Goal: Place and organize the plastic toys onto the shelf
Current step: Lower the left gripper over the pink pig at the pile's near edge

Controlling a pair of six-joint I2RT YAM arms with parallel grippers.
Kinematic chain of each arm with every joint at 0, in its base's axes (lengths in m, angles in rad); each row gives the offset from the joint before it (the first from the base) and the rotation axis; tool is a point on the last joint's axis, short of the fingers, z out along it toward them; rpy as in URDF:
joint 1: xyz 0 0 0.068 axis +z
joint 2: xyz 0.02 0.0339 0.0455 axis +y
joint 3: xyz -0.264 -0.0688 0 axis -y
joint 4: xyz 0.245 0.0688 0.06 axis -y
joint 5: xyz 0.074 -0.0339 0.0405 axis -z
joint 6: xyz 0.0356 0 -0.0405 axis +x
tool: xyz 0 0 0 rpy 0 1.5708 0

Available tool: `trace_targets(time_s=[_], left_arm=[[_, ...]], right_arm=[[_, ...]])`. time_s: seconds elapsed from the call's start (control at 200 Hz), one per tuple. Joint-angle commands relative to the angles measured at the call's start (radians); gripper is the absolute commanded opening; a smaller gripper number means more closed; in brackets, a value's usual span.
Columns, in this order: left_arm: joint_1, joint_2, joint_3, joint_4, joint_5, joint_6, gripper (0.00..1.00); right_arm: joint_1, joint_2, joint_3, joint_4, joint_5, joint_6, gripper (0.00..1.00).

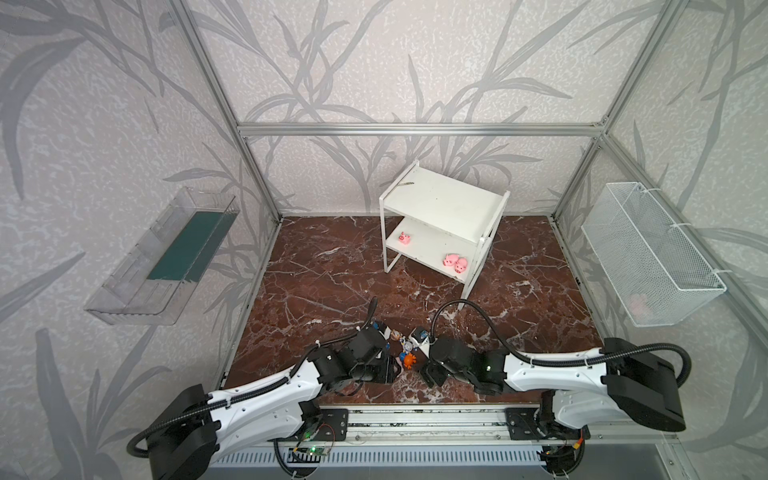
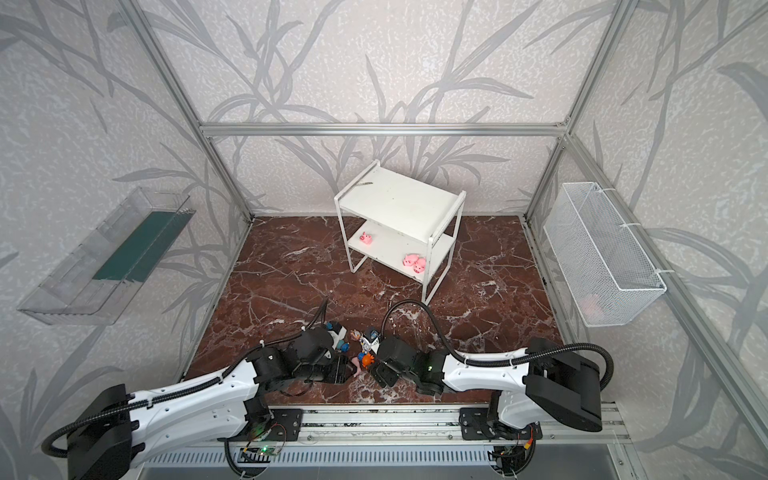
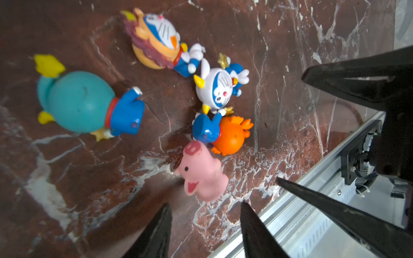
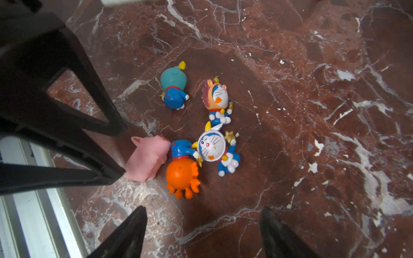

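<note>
You are working with the left fingers (image 3: 154,234) standing apart, one on each side of the rear end of the loose pink pig (image 3: 201,174), with a gap showing on both flanks in the left wrist view. Nothing is clamped yet.

The pig is lying on the counter (image 1: 332,282) near its front edge. Its long axis is running roughly in line with the fingers and its snout is pointing away from them. That is the relation you are depending on: the fingers would be closing across the pig's narrow width, not along its length. The snout is touching the blue body of the orange-headed figurine (image 3: 230,136), so a lift is likely to nudge that neighbour.

The right fingers (image 4: 127,236) are also standing apart with nothing between them. They are hovering back from the cluster, so the left arm is clearly the nearer one to the pig. The white-gold figurine (image 3: 216,89), the brown-maned figurine (image 3: 156,42) and the teal figurine (image 3: 80,102) are lying beyond.

The shelf (image 1: 440,199) is standing well apart at the back. A single pig (image 1: 404,237) and a pair of pigs (image 1: 455,262) are sitting on its lower board.
</note>
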Motion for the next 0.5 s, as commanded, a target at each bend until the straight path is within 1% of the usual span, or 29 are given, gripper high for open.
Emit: trace_targets(time_s=[0.0,0.035,0.165,0.27,0.34,0.405,0.5], left_arm=[[-0.008,0.041,0.025,0.038,-0.004,-0.027,0.40],[-0.008,0.052,0.027,0.036,-0.015,-0.031,0.37],[-0.008,0.085,0.031,0.055,-0.049,-0.035,0.35],[-0.008,0.098,0.038,0.063,-0.067,-0.028,0.30],[-0.007,0.107,0.041,0.064,-0.070,-0.018,0.26],[-0.006,0.115,0.038,0.066,-0.080,-0.016,0.19],[-0.006,0.119,0.028,0.083,-0.091,-0.018,0.14]], right_arm=[[-0.005,-0.041,-0.006,-0.029,0.034,-0.003,0.80],[-0.005,-0.051,-0.011,-0.034,0.037,-0.003,0.80],[-0.008,-0.083,-0.036,-0.034,0.049,-0.004,0.80],[-0.010,-0.102,-0.045,-0.040,0.059,-0.006,0.80],[-0.012,-0.112,-0.051,-0.040,0.065,-0.010,0.80],[-0.011,-0.115,-0.056,-0.036,0.068,-0.011,0.80],[-0.013,-0.113,-0.059,-0.031,0.069,-0.015,0.80]])
